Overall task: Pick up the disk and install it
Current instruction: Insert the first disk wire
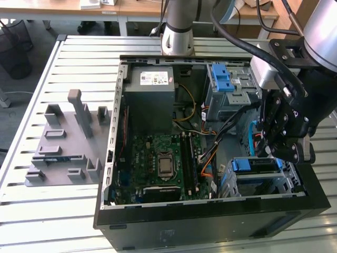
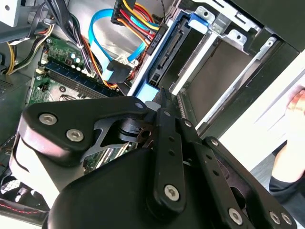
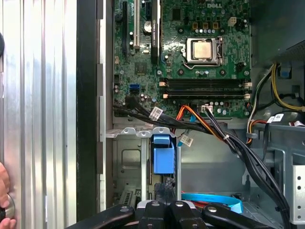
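The slatted metal desk point(image 1: 68, 211) carries the open computer case point(image 1: 210, 232), lying on its side with its inside facing up. Beside it, toward the exterior view's left, sits a grey moulded fixture point(image 1: 66, 142).

Inside the case, the grey power supply point(image 1: 149, 92) lies at the far end, and the green motherboard point(image 1: 158, 163) with its filled processor socket point(image 3: 202, 50) takes up the middle. At the exterior view's right are the metal drive cages, each with a blue latch: one at the far side point(image 1: 224, 81), one nearer point(image 1: 247, 166).

My gripper point(image 1: 284, 145) hangs over that near cage. In the first wrist view, the disk point(image 3: 163, 155) stands on edge in the bay slot point(image 3: 143, 162) just ahead of my gripper point(image 3: 164, 200), blue bracket uppermost. The second wrist view shows the same disk point(image 2: 164, 62) in the cage point(image 2: 214, 62), with cables crowding close. I judge it is seated, or very nearly. My gripper's linkage hides the tips, so I cannot tell whether they are apart, together or clamped on the bracket.

Risks as I judge them: the black cable bundle point(image 3: 238, 148) and blue ribbon cable point(image 2: 102, 47) run just beside the bay and could snag on my gripper. A tilted disk could jam against the cage. A person's hand point(image 2: 295, 102) rests at the desk's edge, near my arm.
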{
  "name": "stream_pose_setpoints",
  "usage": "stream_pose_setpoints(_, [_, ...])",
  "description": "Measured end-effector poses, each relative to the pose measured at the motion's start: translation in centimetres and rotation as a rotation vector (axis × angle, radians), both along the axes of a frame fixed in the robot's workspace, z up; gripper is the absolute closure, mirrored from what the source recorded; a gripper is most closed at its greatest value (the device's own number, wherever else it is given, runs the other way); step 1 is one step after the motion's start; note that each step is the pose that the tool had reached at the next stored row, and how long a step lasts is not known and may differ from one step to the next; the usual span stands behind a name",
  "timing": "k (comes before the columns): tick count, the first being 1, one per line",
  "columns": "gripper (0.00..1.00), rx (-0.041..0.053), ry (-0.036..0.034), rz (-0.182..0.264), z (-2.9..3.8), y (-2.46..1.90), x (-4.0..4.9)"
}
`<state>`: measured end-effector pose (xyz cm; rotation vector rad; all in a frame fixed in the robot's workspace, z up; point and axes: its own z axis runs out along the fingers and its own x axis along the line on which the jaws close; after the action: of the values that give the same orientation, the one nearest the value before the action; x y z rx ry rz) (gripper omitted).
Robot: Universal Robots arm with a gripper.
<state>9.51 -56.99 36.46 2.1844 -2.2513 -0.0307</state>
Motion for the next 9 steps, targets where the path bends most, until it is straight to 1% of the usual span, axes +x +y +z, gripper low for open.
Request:
stream_pose_setpoints(6, [0.89,0.0002,0.0000,0.000,-0.02,0.03,0.21])
stream_pose_setpoints(9, [0.89,0.0000,0.0000,0.000,-0.04,0.19,0.47])
